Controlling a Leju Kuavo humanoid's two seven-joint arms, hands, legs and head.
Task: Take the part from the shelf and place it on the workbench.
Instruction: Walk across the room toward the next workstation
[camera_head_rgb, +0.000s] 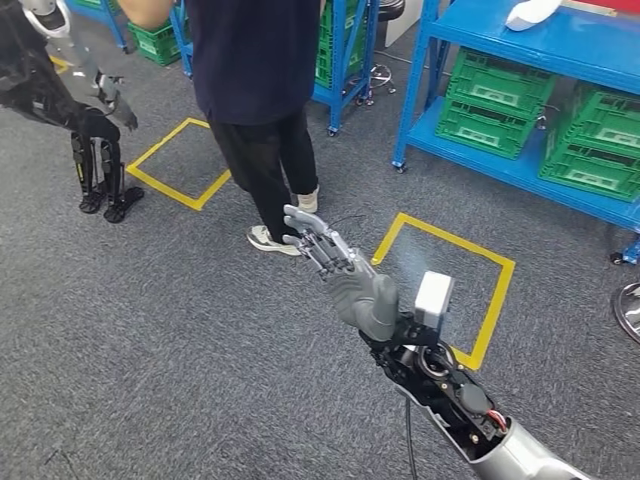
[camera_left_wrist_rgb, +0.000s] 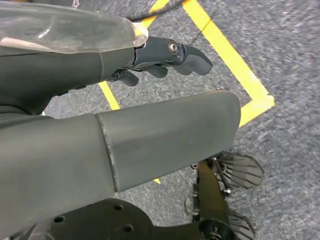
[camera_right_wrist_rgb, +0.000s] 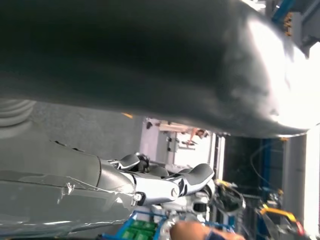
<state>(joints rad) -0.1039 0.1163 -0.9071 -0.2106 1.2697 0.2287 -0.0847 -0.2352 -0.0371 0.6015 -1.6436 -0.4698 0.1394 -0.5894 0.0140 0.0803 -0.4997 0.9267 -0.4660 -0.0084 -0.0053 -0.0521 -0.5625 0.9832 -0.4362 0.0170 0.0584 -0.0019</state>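
The right hand (camera_head_rgb: 343, 268) reaches forward over the grey carpet (camera_head_rgb: 189, 350), fingers stretched out and slightly apart, holding nothing. A small white box-shaped camera (camera_head_rgb: 434, 299) sits on its wrist. In the right wrist view the same hand (camera_right_wrist_rgb: 166, 182) shows pale fingers extended side by side, with nothing between them.

In the left wrist view the left hand (camera_left_wrist_rgb: 166, 55) hangs low above the floor, its dark fingers (camera_left_wrist_rgb: 188, 52) extended and lightly curved, the thick thumb (camera_left_wrist_rgb: 170, 135) lying apart from them; nothing is in it.

Just beyond the right hand, yellow tape (camera_head_rgb: 453, 250) marks a square on the carpet. A person (camera_head_rgb: 256, 90) in a dark top and black trousers stands just past the fingertips, one pale shoe (camera_head_rgb: 268, 240) near them, between the robot and the shelving behind. A second yellow square (camera_head_rgb: 177, 165) lies to the left of the person, and a second humanoid robot (camera_head_rgb: 83, 110) stands at its far-left edge.

Farther right, a blue shelf (camera_head_rgb: 513, 100) holds green crates (camera_head_rgb: 490, 100) on its lower level, and a white object (camera_head_rgb: 532, 12) rests on the upper level. Whether that is the part cannot be told. More blue racks with green crates (camera_head_rgb: 336, 50) stand behind the person.
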